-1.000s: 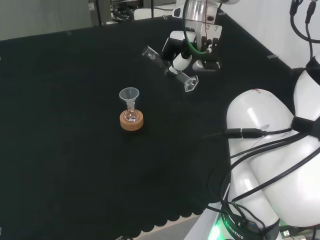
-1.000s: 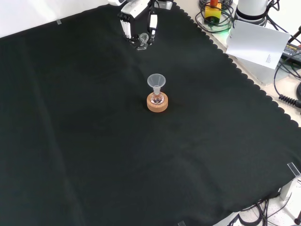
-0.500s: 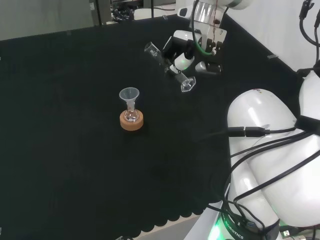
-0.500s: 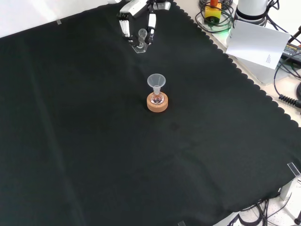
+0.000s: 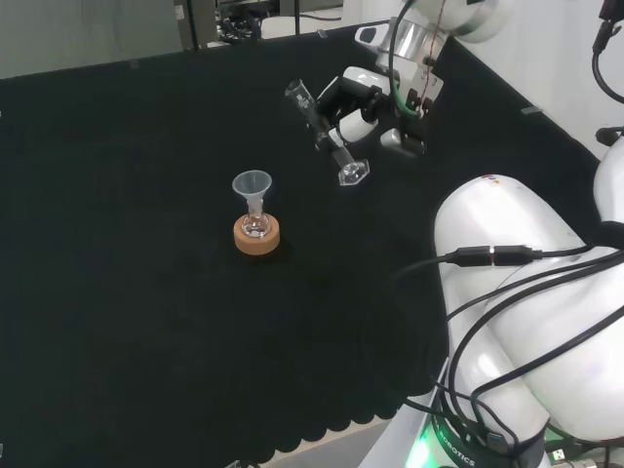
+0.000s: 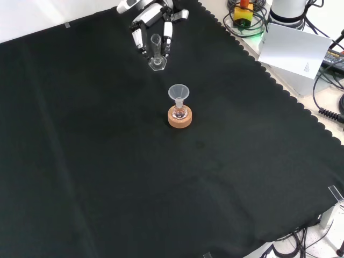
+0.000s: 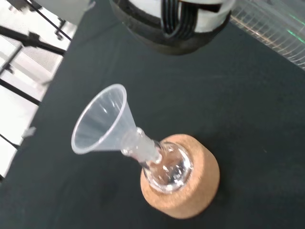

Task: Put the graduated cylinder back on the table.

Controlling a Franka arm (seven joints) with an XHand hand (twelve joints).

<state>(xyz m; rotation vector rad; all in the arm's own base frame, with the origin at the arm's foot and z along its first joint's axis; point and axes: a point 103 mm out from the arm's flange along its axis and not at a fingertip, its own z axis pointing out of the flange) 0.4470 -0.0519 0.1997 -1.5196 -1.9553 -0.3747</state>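
The black and white robot hand [image 5: 363, 109] has its fingers curled around a clear, tilted graduated cylinder [image 5: 325, 135] above the black-clothed worktop [image 5: 146, 292], near a clear funnel [image 5: 253, 185] in a flask on a cork ring [image 5: 257, 236].

Black scallop-edged cloth [image 6: 107, 177] covers the bench; cables [image 6: 328, 102] and white paper [image 6: 295, 51] lie beside it.

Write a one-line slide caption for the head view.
Black and white hand holds tilted clear graduated cylinder beside clear plastic funnel in round flask on cork ring.
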